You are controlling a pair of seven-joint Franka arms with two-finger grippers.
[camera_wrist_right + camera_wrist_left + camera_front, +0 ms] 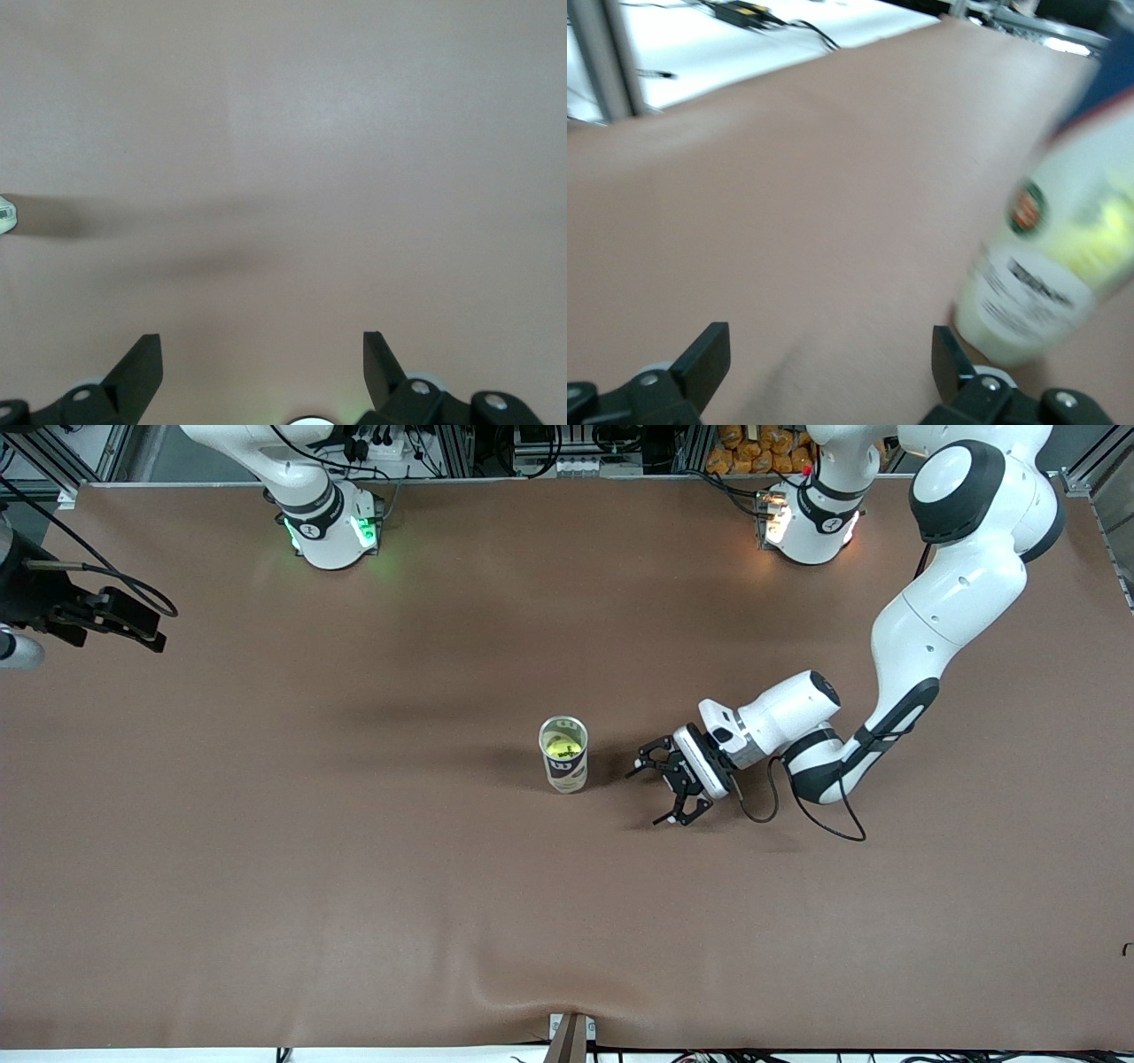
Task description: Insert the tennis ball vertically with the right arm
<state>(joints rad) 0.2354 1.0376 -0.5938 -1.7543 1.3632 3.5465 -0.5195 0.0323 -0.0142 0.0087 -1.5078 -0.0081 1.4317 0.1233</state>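
Note:
A clear tennis ball can (pixel 564 755) stands upright near the middle of the brown table, open at the top. A yellow-green tennis ball (pixel 563 747) sits inside it. My left gripper (pixel 648 795) is open and empty, low over the table beside the can, toward the left arm's end. In the left wrist view the can (pixel 1045 266) is blurred and close to one fingertip (pixel 950 359). My right gripper (pixel 146 631) is raised over the right arm's end of the table, away from the can. In the right wrist view it (pixel 263 354) is open and empty over bare table.
The brown mat (pixel 354 886) covers the whole table, with a ripple at its edge nearest the camera (pixel 532 992). A black cable (pixel 824 819) hangs from the left wrist. A small pale object (pixel 4 214) with a shadow shows at the right wrist view's edge.

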